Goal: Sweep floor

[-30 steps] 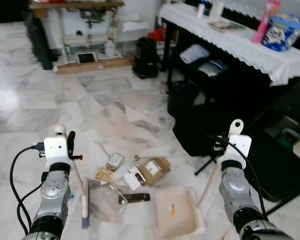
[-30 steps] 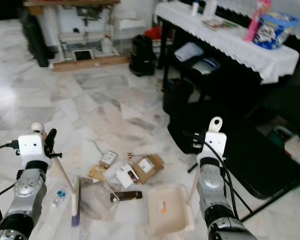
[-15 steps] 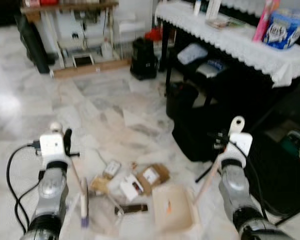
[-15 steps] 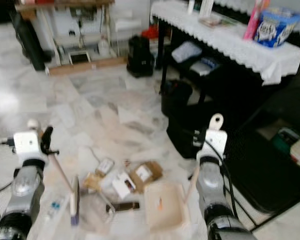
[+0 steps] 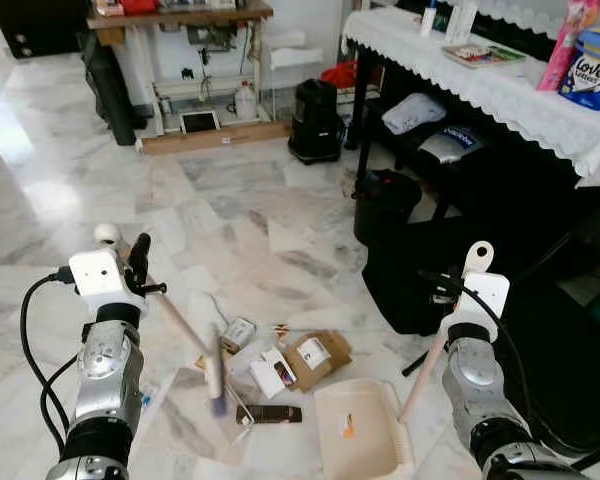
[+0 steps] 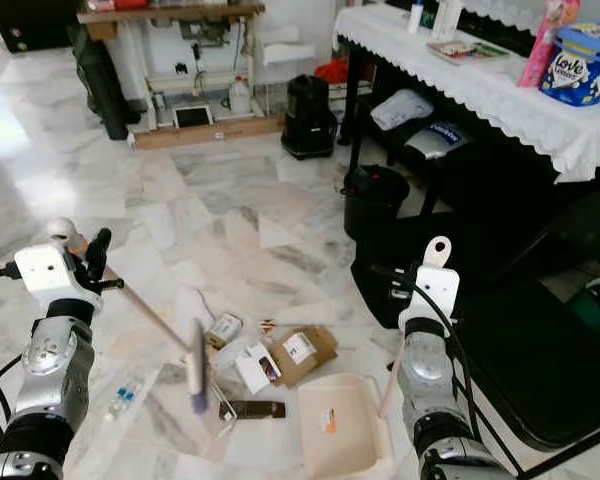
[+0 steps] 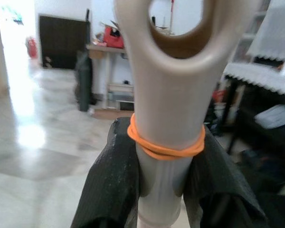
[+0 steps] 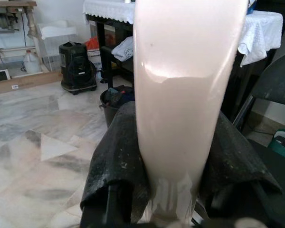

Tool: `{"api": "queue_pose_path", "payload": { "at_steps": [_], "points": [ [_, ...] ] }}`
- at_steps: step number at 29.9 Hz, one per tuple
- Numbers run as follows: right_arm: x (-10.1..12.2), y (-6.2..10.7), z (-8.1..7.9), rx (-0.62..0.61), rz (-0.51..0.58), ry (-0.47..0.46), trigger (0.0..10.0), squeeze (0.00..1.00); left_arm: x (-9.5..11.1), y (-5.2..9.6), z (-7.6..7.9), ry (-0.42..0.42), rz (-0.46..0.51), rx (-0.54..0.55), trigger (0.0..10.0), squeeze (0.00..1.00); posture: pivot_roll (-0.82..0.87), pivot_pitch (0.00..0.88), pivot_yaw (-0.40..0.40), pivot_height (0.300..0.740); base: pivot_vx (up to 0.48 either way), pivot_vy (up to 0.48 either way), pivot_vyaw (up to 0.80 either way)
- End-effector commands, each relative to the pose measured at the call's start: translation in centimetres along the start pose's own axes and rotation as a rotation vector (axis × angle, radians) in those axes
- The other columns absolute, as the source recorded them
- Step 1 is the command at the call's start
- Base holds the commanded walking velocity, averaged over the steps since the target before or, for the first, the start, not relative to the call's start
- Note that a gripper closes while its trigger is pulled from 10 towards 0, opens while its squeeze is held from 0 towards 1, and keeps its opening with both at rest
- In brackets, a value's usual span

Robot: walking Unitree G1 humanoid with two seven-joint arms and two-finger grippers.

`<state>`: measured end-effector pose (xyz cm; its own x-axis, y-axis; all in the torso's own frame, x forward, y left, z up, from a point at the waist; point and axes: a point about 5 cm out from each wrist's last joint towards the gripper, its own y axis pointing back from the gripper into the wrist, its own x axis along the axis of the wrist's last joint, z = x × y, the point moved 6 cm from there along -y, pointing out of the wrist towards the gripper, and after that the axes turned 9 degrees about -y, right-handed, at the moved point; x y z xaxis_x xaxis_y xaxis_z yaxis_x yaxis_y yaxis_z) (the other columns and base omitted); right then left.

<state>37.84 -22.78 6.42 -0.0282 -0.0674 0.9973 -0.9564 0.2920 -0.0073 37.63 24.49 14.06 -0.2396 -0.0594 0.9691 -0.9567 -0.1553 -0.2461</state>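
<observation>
While swinging in toward dustpan (image 5: 360, 440), broom (image 5: 215, 372) now nearer litter (image 5: 280, 365).
L gripper (image 7: 166, 156) pinching broom, R gripper (image 8: 175, 156) pinching dustpan handle; sweep underway.

"Love" on the blue tub (image 6: 581, 62) on the white-clothed table (image 6: 500, 95)
</observation>
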Motion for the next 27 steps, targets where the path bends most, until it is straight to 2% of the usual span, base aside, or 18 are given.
{"api": "queue_pose_path", "payload": {
  "at_steps": [1,3,7,8,9,11,15,18,24,27],
  "points": [
    [0.7,-0.4,-0.1,0.003,0.02,0.001,10.0,0.0,1.3,-0.6,0.4,0.083,0.036,-0.021,10.0,0.0,0.07,0.0,-0.019,0.74,0.0,0.0,0.0],
    [0.7,-0.4,-0.2,0.004,0.018,0.001,10.0,0.0,1.1,-0.7,0.5,0.12,0.019,-0.04,10.0,0.0,0.07,0.0,-0.018,0.74,0.0,0.0,0.0],
    [0.6,-0.4,-0.2,0.005,0.015,0.0,10.0,0.0,0.5,-0.4,1.0,0.139,-0.026,-0.099,10.0,0.0,0.07,0.0,-0.018,0.74,0.0,0.0,0.0],
    [0.5,-0.3,-0.2,0.006,0.012,0.001,10.0,0.0,-0.3,0.2,1.9,0.164,-0.074,-0.171,10.0,0.0,0.07,0.0,-0.019,0.74,0.0,0.0,0.0],
    [0.5,-0.3,-0.2,0.005,0.011,0.001,10.0,0.0,-0.7,0.4,2.3,0.171,-0.093,-0.198,10.0,0.0,0.07,0.0,-0.019,0.74,0.0,0.0,0.0],
    [0.5,-0.3,-0.3,0.007,0.01,0.002,10.0,0.0,-1.2,1.0,2.4,0.16,-0.12,-0.23,10.0,0.0,0.07,0.0,-0.018,0.74,0.0,0.0,0.0],
    [0.5,-0.3,-0.3,0.006,0.009,0.001,10.0,0.0,-1.2,1.1,2.0,0.159,-0.121,-0.22,10.0,0.0,0.07,0.0,-0.019,0.74,0.0,0.0,0.0],
    [0.3,-0.3,-0.4,0.008,0.003,0.002,10.0,0.0,-1.2,1.2,0.6,0.122,-0.133,-0.179,10.0,0.0,0.08,0.0,-0.02,0.74,0.0,0.0,0.0],
    [0.2,-0.3,-0.5,0.01,-0.001,0.0,10.0,0.0,-1.9,1.5,0.3,0.089,-0.15,-0.159,10.0,0.0,0.08,0.0,-0.02,0.74,0.0,0.0,0.0],
    [0.2,-0.3,-0.5,0.01,-0.001,0.001,10.0,0.0,-2.5,1.7,0.6,0.044,-0.174,-0.17,10.0,0.0,0.08,0.0,-0.02,0.74,0.0,0.0,0.0]
  ]
}}
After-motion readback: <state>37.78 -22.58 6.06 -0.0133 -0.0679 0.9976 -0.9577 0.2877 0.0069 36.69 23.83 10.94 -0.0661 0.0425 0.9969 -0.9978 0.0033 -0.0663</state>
